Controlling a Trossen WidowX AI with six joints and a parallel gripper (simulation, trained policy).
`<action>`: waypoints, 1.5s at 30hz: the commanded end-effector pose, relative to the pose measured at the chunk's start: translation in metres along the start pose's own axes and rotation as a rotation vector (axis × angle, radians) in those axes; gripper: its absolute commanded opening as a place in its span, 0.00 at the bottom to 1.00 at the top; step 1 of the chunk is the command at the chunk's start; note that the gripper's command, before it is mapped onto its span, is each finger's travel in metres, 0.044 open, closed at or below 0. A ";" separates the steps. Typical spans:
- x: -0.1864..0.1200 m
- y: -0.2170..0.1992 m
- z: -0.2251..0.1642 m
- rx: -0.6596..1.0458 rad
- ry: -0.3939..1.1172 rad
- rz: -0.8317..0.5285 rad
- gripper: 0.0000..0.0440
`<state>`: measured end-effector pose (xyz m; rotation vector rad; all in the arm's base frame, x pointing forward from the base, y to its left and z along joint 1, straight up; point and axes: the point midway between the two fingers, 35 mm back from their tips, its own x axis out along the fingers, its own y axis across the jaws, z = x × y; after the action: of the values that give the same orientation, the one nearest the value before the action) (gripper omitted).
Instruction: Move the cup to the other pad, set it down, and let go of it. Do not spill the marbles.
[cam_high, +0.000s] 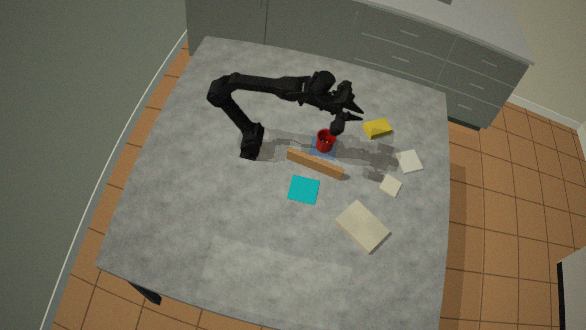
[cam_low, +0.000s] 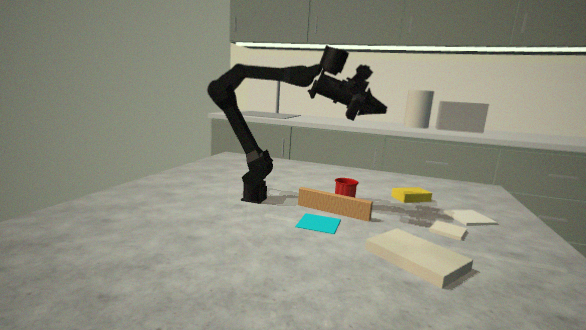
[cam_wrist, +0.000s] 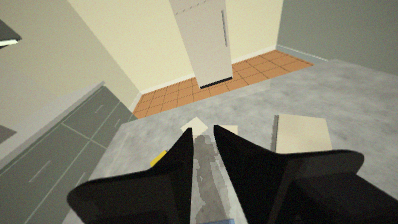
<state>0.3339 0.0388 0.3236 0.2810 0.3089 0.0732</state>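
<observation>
The red cup (cam_high: 325, 148) (cam_low: 346, 188) stands upright on the blue pad (cam_high: 328, 156), with small marbles (cam_high: 325, 141) visible inside it in the top view. The blue pad's edge (cam_wrist: 215, 221) shows at the bottom of the wrist view. The teal pad (cam_high: 303, 190) (cam_low: 318, 223) lies bare on the near side of the wooden bar. My gripper (cam_high: 363, 115) (cam_low: 386, 109) (cam_wrist: 202, 130) is high above the table, beyond the cup, and tilted forward and down. Its fingers are partly open, with a narrow gap and nothing between them. It is well apart from the cup.
An upright wooden bar (cam_high: 315, 163) (cam_low: 335, 204) stands between the two pads. A yellow block (cam_high: 378, 128) (cam_low: 411, 194) (cam_wrist: 159, 158) lies to the right of the cup. A large cream block (cam_high: 362, 226) (cam_low: 420, 255) (cam_wrist: 303, 134) and two smaller pale slabs lie farther right.
</observation>
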 end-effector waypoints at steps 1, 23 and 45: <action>0.005 0.004 -0.003 0.035 0.047 0.001 0.24; 0.012 0.030 -0.027 0.296 0.344 -0.057 0.26; 0.011 0.041 -0.067 0.486 0.640 -0.251 0.25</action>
<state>0.3217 0.0948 0.2773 0.6949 0.9624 -0.1422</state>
